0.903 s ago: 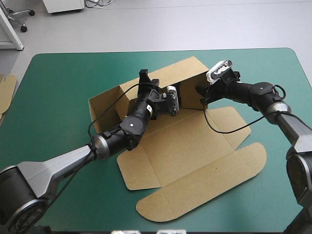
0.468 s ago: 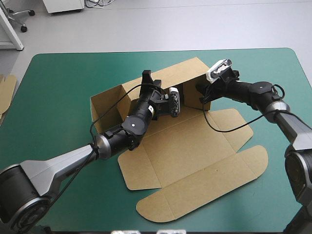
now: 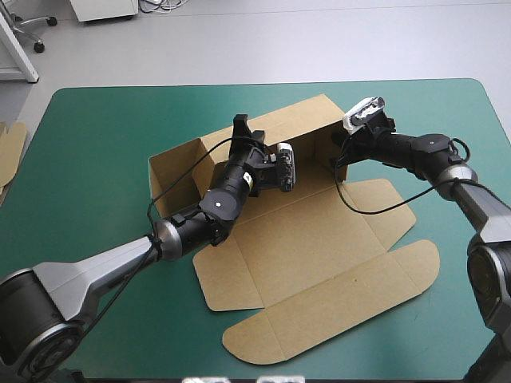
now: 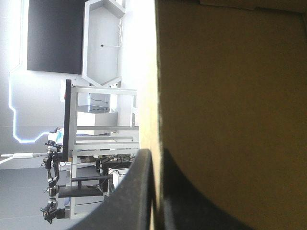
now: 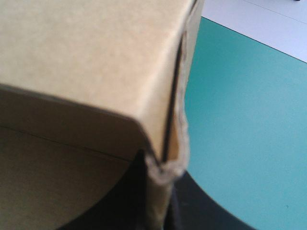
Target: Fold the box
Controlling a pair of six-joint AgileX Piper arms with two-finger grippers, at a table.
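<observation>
The brown box (image 3: 319, 239) lies near the middle of the teal-green desk (image 3: 96, 144), half built. Its back wall (image 3: 271, 128) stands upright along the far side and the left end wall (image 3: 172, 179) is raised too. The base and the rounded lid flap (image 3: 319, 319) lie flat toward the robot. The left tool (image 3: 242, 126) is pinched almost closed over the back wall's top edge, and its wrist view shows the board sandwiched between the black fingers. The right tool (image 3: 337, 163) is nipped in the same way onto the right end wall (image 3: 326, 148), close to the corner it makes with the back wall. Its wrist view shows a slightly crushed board edge between the fingers. The step in hand looks like squaring this right end wall against the back wall so the corner can be tucked. To do it well, the left tool should probably act as a steady anchor and hold the back wall vertical without dragging the base. The right tool should swing its wall about the crease rather than pull on it, because the pinched edge already looks bruised and could buckle. Moving slowly should let both creases bend where they are scored. An edge of spare board (image 3: 9, 148) shows at the desk's left edge, well apart from the work.
</observation>
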